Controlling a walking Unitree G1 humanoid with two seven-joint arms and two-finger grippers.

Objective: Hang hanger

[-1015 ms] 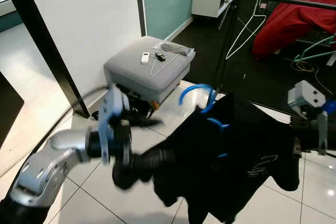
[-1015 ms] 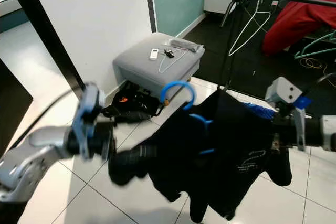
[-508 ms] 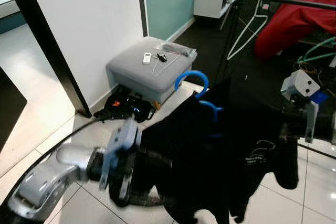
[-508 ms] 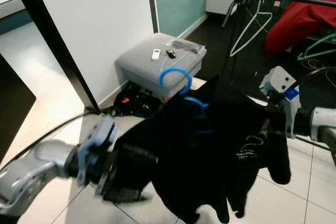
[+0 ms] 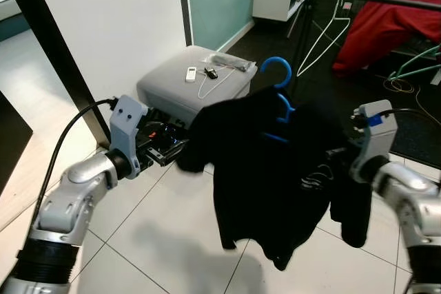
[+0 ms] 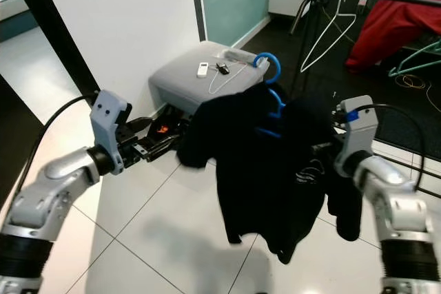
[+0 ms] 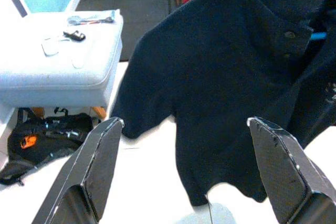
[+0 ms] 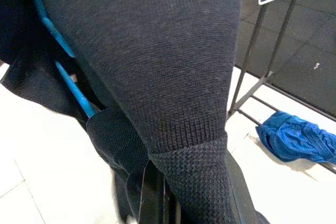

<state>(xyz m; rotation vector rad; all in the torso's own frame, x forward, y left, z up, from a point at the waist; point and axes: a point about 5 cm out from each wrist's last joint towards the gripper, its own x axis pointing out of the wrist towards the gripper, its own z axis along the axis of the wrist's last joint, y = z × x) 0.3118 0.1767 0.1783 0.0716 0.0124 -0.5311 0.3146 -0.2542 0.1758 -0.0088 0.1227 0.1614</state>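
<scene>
From the head camera I see the blue hanger [image 5: 278, 94] carrying a black shirt [image 5: 275, 170], held up by my right gripper [image 6: 329, 151] before the clothes rack [image 5: 306, 32]. Left wrist: my left gripper [image 7: 184, 171] gapes wide, holding nothing. Right wrist: fingers [image 8: 152, 192] clamped on shirt fabric.

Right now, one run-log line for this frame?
phase: carrying | right gripper: shut on black shirt with blue hanger | left gripper: open, free | clothes rack: ahead

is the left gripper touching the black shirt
Apart. In the left wrist view the left gripper is open, both fingers bare, and the black shirt shows behind their tips.
</scene>
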